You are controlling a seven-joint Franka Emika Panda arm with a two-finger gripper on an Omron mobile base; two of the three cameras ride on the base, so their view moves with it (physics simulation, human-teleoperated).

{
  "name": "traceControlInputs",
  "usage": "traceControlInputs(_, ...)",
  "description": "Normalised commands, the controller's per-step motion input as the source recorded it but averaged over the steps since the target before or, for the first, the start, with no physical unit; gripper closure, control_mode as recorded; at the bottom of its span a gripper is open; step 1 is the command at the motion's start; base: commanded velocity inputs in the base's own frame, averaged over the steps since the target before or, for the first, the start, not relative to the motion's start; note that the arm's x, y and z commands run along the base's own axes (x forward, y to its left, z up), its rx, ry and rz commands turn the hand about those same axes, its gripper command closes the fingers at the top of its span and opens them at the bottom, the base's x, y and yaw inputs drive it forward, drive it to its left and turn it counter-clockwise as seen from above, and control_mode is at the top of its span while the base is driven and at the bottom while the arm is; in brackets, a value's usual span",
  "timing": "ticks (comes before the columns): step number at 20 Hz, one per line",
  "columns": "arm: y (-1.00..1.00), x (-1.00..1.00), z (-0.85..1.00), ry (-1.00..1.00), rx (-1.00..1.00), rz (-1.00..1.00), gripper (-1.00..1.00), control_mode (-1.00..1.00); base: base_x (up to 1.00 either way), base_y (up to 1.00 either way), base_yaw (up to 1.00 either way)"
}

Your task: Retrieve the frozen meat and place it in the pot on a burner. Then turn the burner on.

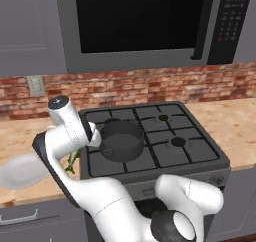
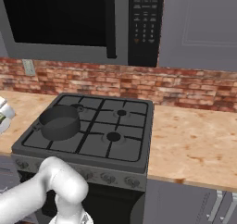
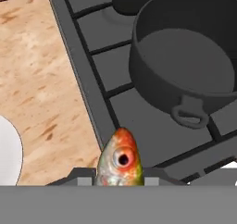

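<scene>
- Hand view: fish (image 3: 119,160) sits right at my pincer, head poking up betw. the tips, orange-red snout, round dark eye; pincer clamped narrow on it.
- Same view, under the fish: front-left edge of the stove (image 3: 83,79), wooden counter (image 3: 37,89) beside it, bit of white plate (image 3: 9,156) at the far left edge.
- Just past the fish: pot (image 3: 185,65), dark grey, nothing inside, one loop handle facing me, standing on the grate.
- Left base view: my arm bends over the counter left of the stove; green tail of the fish (image 1: 73,161) hangs below my wrist, apart from the pot (image 1: 121,140), which sits on the front-left burner.
- Plate (image 1: 20,172) lies on the counter, left of my arm.
- Right base view: pot (image 2: 59,121) on the near-left burner, knobs along the stove front.
- Farther back: brick wall, wall outlet (image 1: 36,85), microwave (image 1: 150,21) above; its display digits too blurry to read for sure.
</scene>
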Motion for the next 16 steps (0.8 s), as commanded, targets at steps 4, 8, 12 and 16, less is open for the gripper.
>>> traceControlInputs(4,-1.0,0.0,1.0,-0.05,0.21,-0.16,1.0,-1.0,0.0,0.0,0.0)
traceControlInputs(8,-1.0,0.0,0.44,-0.05,0.23,-0.08,1.0,-1.0,0.0,0.0,0.0)
traceControlInputs(12,-1.0,0.1,-0.36,0.0,0.19,-0.06,1.0,-1.0,0.0,0.0,0.0)
traceControlInputs(16,-0.83,0.3,-0.28,0.0,0.08,-0.03,1.0,-1.0,0.0,0.0,0.0)
